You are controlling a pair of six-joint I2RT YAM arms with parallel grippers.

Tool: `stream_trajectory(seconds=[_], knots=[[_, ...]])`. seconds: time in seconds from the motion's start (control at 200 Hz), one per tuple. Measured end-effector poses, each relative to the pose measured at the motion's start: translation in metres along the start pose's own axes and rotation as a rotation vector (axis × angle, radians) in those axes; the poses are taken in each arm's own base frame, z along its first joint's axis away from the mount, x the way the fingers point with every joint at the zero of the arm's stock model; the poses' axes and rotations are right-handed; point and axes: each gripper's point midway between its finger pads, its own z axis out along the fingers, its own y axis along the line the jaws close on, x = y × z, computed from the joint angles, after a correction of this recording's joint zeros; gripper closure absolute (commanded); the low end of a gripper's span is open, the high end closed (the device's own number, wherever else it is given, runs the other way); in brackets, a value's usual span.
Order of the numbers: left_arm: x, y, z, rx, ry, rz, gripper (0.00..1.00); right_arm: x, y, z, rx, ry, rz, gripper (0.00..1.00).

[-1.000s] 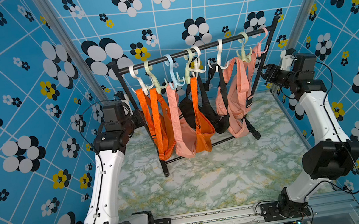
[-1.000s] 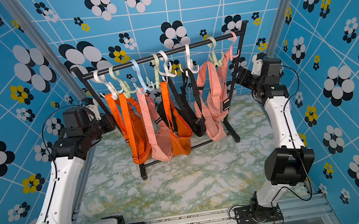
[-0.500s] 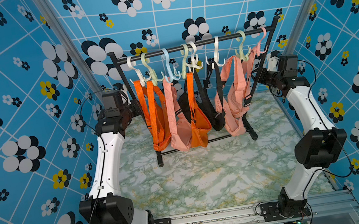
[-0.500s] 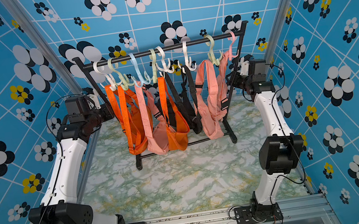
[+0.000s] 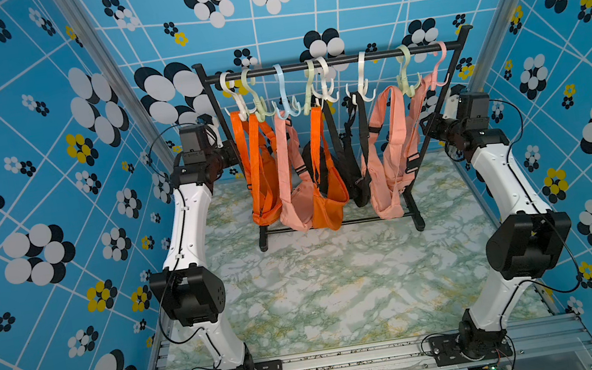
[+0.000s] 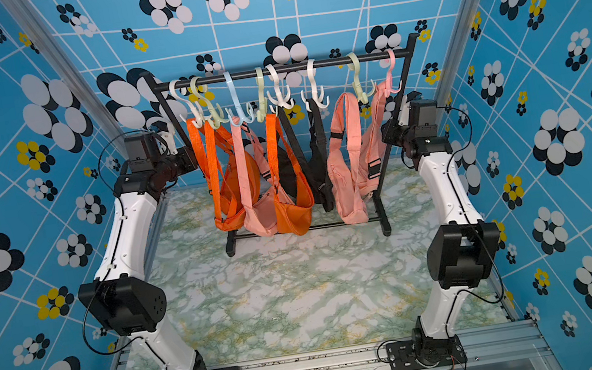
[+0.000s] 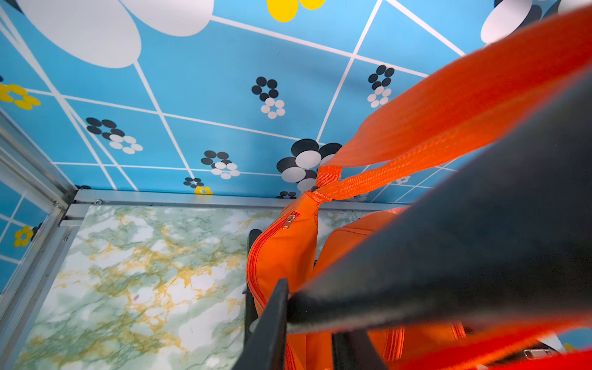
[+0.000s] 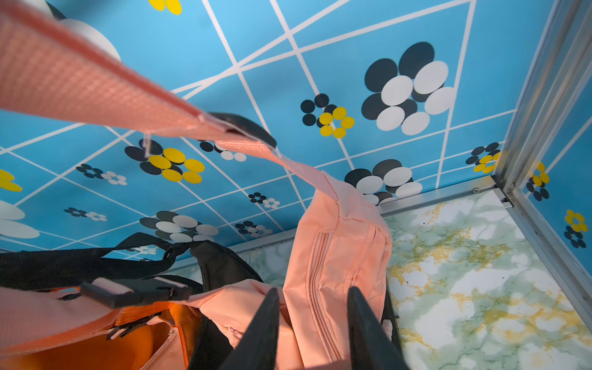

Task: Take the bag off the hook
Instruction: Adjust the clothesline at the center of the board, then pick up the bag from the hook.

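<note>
The right gripper (image 8: 312, 290) has its jaws apart, with the pink bag (image 8: 336, 243) hanging just beyond them. The left gripper (image 7: 315, 312) looks clamped on the rack post (image 7: 448, 224), though that view is blurred, with an orange bag (image 7: 282, 256) just past it. Higher up, the pink bag's strap (image 8: 96, 89) hangs from the pink hook (image 5: 442, 60).

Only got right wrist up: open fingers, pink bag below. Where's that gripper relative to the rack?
Observer: The right gripper is at the rack's right end post, beside your pink bag.
Operator: Which hook holds it?
Observer: The pink hook, last at that end.
Operator: Left arm?
Observer: The left gripper is at the opposite end post, beside an orange bag; grip unclear.
</note>
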Motion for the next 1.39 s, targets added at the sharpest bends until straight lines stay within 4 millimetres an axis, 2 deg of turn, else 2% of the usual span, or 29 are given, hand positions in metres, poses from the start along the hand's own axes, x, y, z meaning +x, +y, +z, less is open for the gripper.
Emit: stream_trajectory(seconds=[0.15, 0.285, 0.375, 0.485, 0.565, 0.58, 0.695, 0.775, 0.79, 0.8, 0.965, 1.12, 1.199, 1.269, 1.344, 1.394], knots=[[-0.007, -0.007, 0.022, 0.021, -0.009, 0.011, 0.79, -0.018, -0.001, -0.008, 0.019, -0.037, 0.001, 0.63], [-0.007, -0.013, 0.028, 0.026, -0.014, 0.017, 0.79, -0.049, 0.003, -0.016, 0.02, -0.091, -0.005, 0.64], [-0.006, -0.016, 0.029, 0.026, -0.012, 0.019, 0.79, -0.056, 0.001, -0.011, 0.033, -0.089, -0.023, 0.7], [-0.006, -0.019, 0.029, 0.026, -0.013, 0.023, 0.74, -0.061, -0.004, 0.004, 0.046, -0.088, -0.043, 0.7], [-0.003, -0.021, 0.027, 0.031, -0.011, 0.007, 0.6, -0.063, -0.005, 0.009, 0.046, -0.087, -0.041, 0.64], [-0.002, -0.022, 0.027, 0.033, -0.007, -0.007, 0.58, -0.063, -0.004, 0.009, 0.045, -0.086, -0.041, 0.62], [0.005, -0.031, 0.016, 0.056, 0.013, -0.033, 0.28, -0.06, -0.001, 0.009, 0.023, -0.074, -0.006, 0.44], [0.008, -0.038, 0.006, 0.069, 0.019, -0.04, 0.13, -0.054, -0.001, 0.009, 0.017, -0.058, 0.007, 0.35], [0.009, -0.038, 0.003, 0.066, 0.02, -0.05, 0.02, -0.053, -0.001, 0.009, 0.018, -0.053, 0.006, 0.33], [0.009, -0.04, 0.002, 0.069, 0.021, -0.043, 0.0, -0.052, -0.001, 0.009, 0.018, -0.05, 0.012, 0.32], [0.01, -0.048, -0.035, 0.063, 0.004, -0.044, 0.01, -0.024, -0.008, -0.005, 0.048, 0.015, 0.037, 0.17], [0.016, -0.049, -0.075, 0.028, -0.024, -0.033, 0.01, 0.0, -0.007, -0.037, 0.063, 0.054, 0.044, 0.16], [0.021, -0.049, -0.091, 0.016, -0.034, -0.031, 0.06, 0.009, -0.007, -0.058, 0.073, 0.058, 0.045, 0.17], [0.028, -0.049, -0.1, 0.016, -0.031, -0.029, 0.18, 0.02, -0.009, -0.075, 0.085, 0.057, 0.046, 0.2], [0.037, -0.05, -0.104, 0.018, -0.015, -0.025, 0.29, 0.036, -0.012, -0.091, 0.098, 0.063, 0.056, 0.3], [0.042, -0.051, -0.102, 0.023, -0.003, -0.012, 0.35, 0.05, -0.015, -0.1, 0.104, 0.078, 0.073, 0.42]])
